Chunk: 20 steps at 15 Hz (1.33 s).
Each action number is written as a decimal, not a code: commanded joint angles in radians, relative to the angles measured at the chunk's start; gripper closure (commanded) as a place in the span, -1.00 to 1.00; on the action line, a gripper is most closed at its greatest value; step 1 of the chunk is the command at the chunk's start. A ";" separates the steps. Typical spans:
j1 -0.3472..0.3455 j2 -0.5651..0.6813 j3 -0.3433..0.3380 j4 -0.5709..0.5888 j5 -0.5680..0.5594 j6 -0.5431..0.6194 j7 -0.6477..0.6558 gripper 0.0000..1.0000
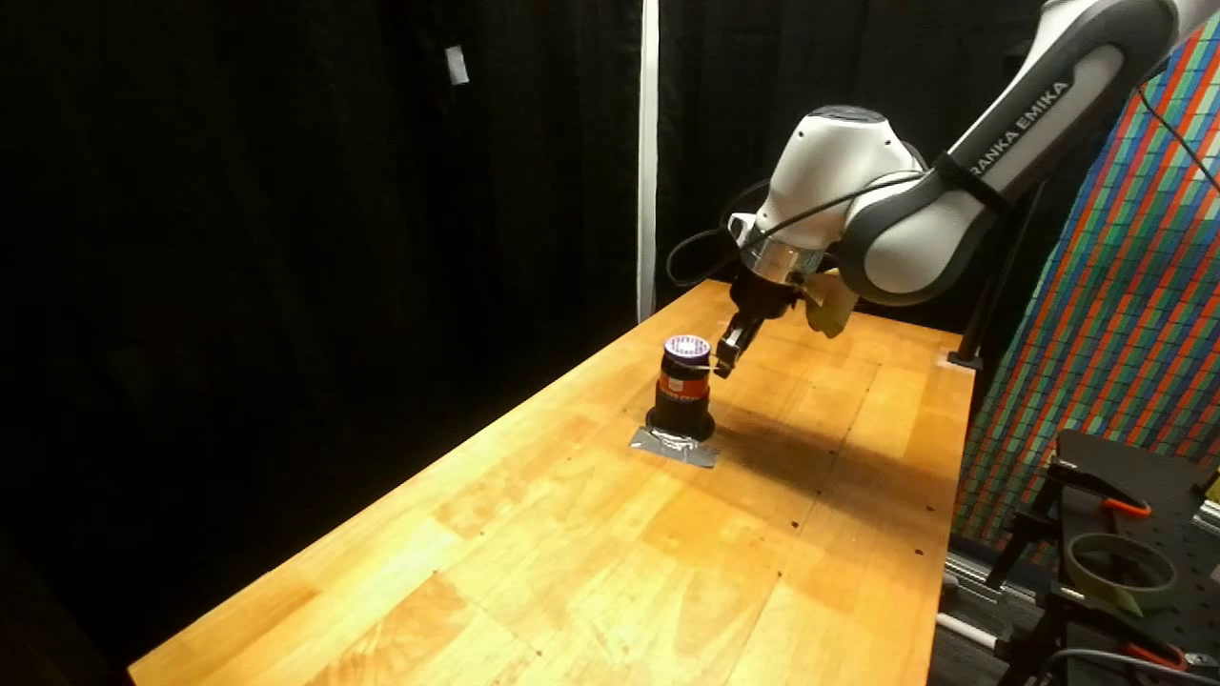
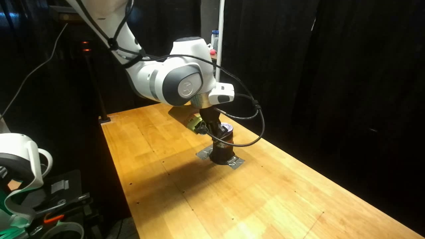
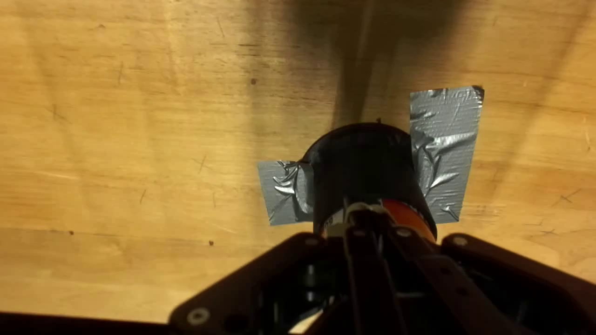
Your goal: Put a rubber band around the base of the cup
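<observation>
The cup (image 1: 682, 412) is a dark upright cylinder with an orange-red label and a pale patterned top. It stands on the wooden table in both exterior views (image 2: 223, 154) and in the wrist view (image 3: 365, 163). A thin pale rubber band (image 1: 694, 367) lies against the cup's upper part, above the label, and stretches to my gripper (image 1: 724, 370). In the wrist view the fingertips of my gripper (image 3: 370, 213) are close together, with pale band (image 3: 357, 206) at their tips, beside the cup's label. The far side of the band is hidden.
Grey tape strips (image 1: 675, 448) fix the cup's foot to the table (image 1: 610, 562); they also show in the wrist view (image 3: 449, 139). A black cable (image 2: 260, 122) loops beside the wrist. A side cart with a tape roll (image 1: 1120, 572) stands beyond the table edge.
</observation>
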 commanded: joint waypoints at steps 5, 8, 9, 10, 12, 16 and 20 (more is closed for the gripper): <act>0.230 -0.042 -0.320 -0.204 -0.251 0.455 0.128 0.84; 0.326 -0.006 -0.438 -0.236 -0.204 0.647 0.072 0.84; 0.335 0.003 -0.448 -0.250 -0.198 0.699 0.059 0.84; 0.341 0.010 -0.452 -0.264 -0.197 0.751 0.052 0.85; 0.307 0.016 -0.419 -0.291 -0.248 0.846 0.060 0.84; 0.019 0.010 -0.085 -0.330 -0.163 0.944 -0.119 0.83; -0.057 0.035 -0.002 -0.333 -0.104 1.048 -0.191 0.83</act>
